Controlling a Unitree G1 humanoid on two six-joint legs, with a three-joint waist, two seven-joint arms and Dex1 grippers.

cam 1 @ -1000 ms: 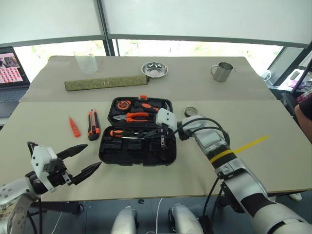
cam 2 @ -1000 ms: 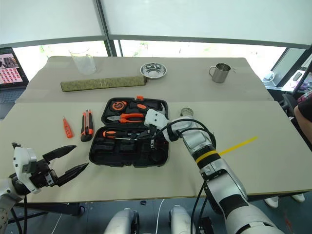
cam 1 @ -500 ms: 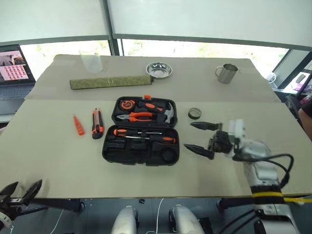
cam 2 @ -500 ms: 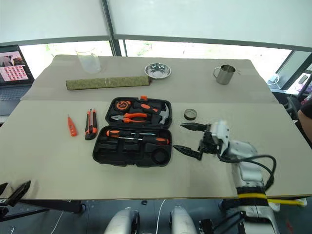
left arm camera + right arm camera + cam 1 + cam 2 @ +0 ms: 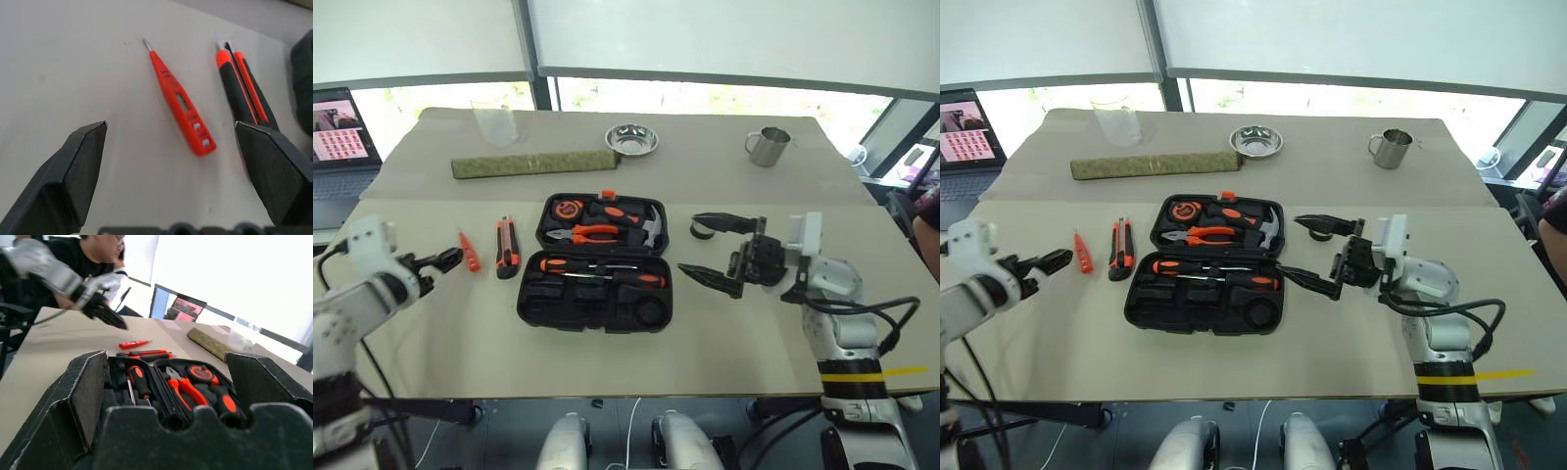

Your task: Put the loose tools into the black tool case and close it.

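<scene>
Beside the open tool case (image 5: pixel 595 262) lie one tester pen (image 5: pixel 466 251) and one utility knife (image 5: pixel 504 249); both grippers' jaws released.

The beige counter (image 5: pixel 431 323) carries an open black tool case (image 5: pixel 595 289) at its middle. Just left of the case lie an orange-black utility knife (image 5: pixel 506 260) and a small orange tester pen (image 5: pixel 467 251). Right of the case sits a small dark tape roll (image 5: pixel 703 228). Behind the case lie an olive-green roll (image 5: pixel 534 164), a clear cup (image 5: pixel 495 123), a steel bowl (image 5: pixel 631 138) and a metal mug (image 5: pixel 769 147).
</scene>
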